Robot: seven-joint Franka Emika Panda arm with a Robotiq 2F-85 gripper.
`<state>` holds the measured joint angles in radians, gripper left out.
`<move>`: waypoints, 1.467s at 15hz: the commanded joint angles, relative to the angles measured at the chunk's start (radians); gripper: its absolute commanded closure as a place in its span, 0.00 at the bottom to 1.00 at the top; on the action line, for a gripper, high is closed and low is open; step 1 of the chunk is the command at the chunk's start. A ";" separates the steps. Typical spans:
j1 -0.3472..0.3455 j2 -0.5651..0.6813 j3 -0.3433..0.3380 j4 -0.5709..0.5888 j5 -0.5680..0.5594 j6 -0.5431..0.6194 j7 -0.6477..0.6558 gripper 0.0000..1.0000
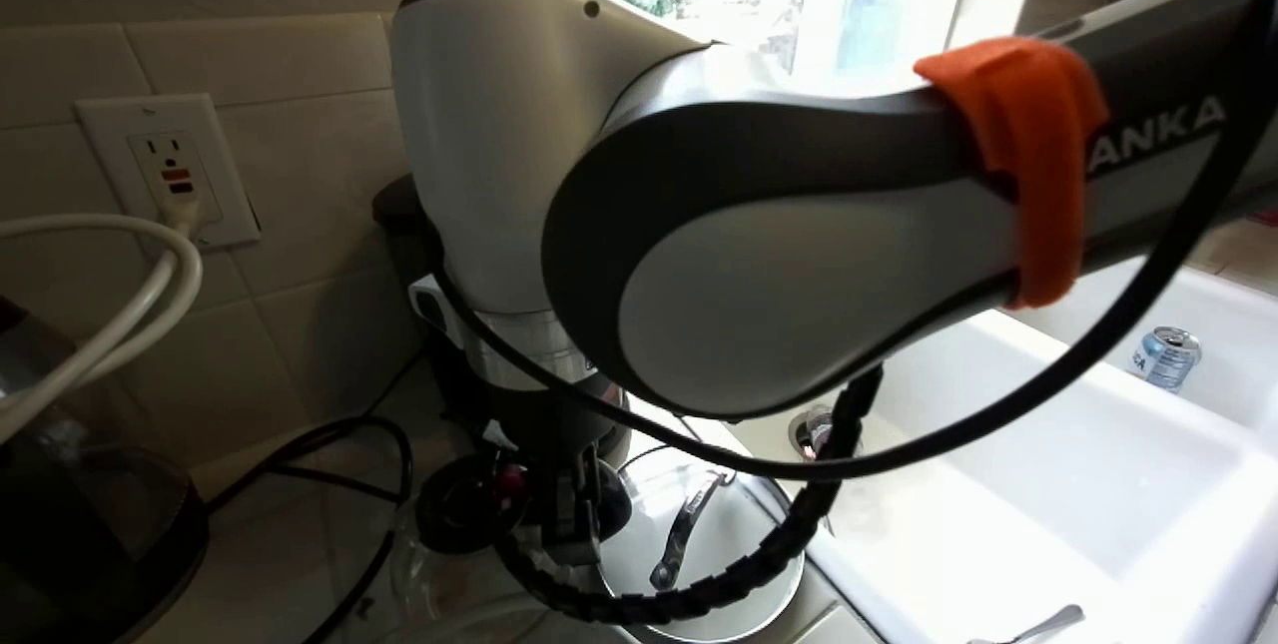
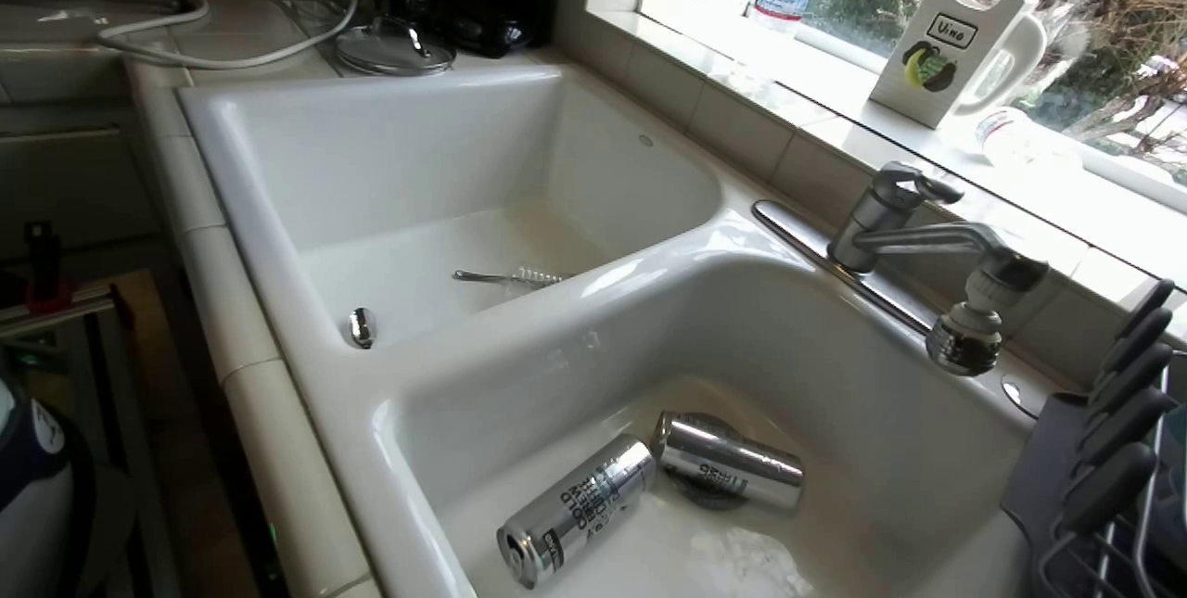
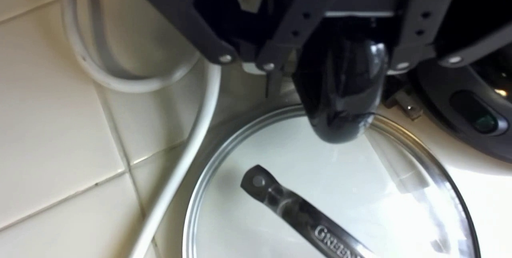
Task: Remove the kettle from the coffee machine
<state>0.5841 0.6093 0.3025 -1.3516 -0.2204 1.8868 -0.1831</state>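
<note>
The kettle's black lid and clear glass body show low in an exterior view, on the counter in front of the coffee machine, which is mostly hidden by my arm. In the wrist view the kettle's glossy black handle stands between my fingers; the kettle body is hidden behind the gripper. My gripper is open around the handle, with a gap at the left finger; the right finger is close, and I cannot tell whether it touches. The machine's base with its switch is at the right edge.
A glass pot lid with a steel rim lies just below the handle. A white cord crosses the counter. A dark round vessel and a black cord lie left. The white sink adjoins the counter.
</note>
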 commanded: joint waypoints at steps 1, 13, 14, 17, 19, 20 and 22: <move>0.057 0.008 -0.032 0.055 -0.043 -0.066 0.114 0.23; 0.120 -0.073 -0.083 0.044 -0.033 -0.061 0.737 0.00; 0.124 -0.093 -0.088 0.031 -0.037 -0.056 0.791 0.00; 0.128 -0.178 -0.093 -0.026 -0.038 -0.062 0.932 0.00; 0.125 -0.262 -0.095 -0.096 -0.044 -0.058 1.021 0.00; 0.121 -0.309 -0.097 -0.142 -0.054 -0.057 1.056 0.00; 0.108 -0.429 -0.097 -0.247 -0.055 -0.076 1.112 0.00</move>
<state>0.6949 0.3702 0.2202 -1.4012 -0.2545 1.8218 0.8301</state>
